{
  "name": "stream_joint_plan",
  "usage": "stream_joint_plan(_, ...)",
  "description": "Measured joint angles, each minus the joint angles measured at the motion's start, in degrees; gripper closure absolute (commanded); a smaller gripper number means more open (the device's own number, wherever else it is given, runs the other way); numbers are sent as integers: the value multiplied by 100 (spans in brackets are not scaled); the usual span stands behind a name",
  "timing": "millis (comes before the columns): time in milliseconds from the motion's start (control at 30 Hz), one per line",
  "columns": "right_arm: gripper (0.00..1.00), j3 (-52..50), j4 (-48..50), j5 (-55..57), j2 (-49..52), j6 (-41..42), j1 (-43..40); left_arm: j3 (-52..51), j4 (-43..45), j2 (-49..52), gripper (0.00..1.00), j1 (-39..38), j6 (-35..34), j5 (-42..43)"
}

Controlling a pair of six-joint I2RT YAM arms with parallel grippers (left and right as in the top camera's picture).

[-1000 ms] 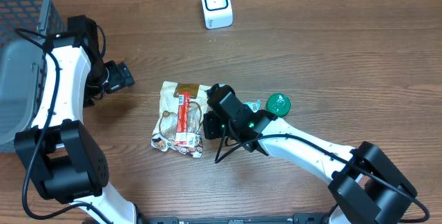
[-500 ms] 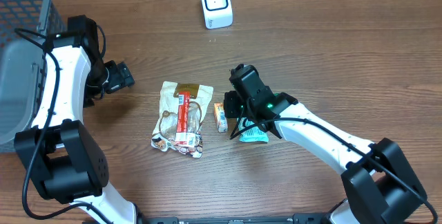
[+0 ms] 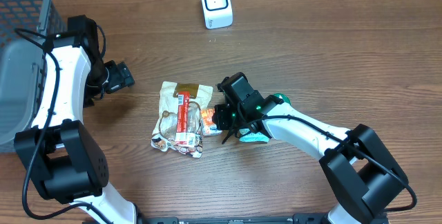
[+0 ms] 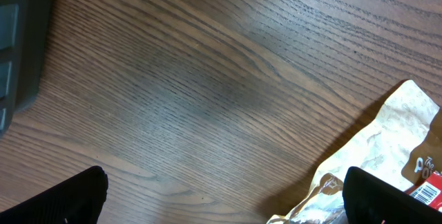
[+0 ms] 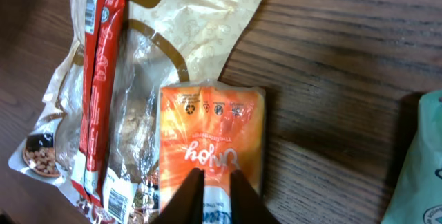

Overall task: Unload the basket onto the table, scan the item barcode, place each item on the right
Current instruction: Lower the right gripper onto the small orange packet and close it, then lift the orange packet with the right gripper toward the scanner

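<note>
orange snack packet (image 5: pixel 207 131) under right claw (image 5: pixel 215 177), tips slightly apart, beside tan bag (image 5: pixel 148 65)

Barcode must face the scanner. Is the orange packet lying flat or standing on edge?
Flat. The packet shows its broad printed face upward on the table, one edge at the bag.

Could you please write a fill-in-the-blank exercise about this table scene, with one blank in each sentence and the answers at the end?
1. The right gripper is over the ___ packet.
2. The long bar lying on the tan snack bag is ___ in colour.
3. The left gripper has its jaws ___.

Missing words: orange; red; open.
</note>
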Motion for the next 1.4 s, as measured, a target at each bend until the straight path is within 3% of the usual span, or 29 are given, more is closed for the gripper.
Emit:
stream_joint_plan(133,72,0,-2,9,0,-133,2,0,0,0,0,0,0,0)
stream_joint_plan(433,71,0,-94,214,0,-219,0,0,0,0,0,0,0,0)
stream_joint_plan(1233,73,2,-85,236,326,-221,0,0,0,0,0,0,0,0)
stream_joint_plan(1400,80,4,70,214,413,-216,0,0,-2,0,0,0,0,0)
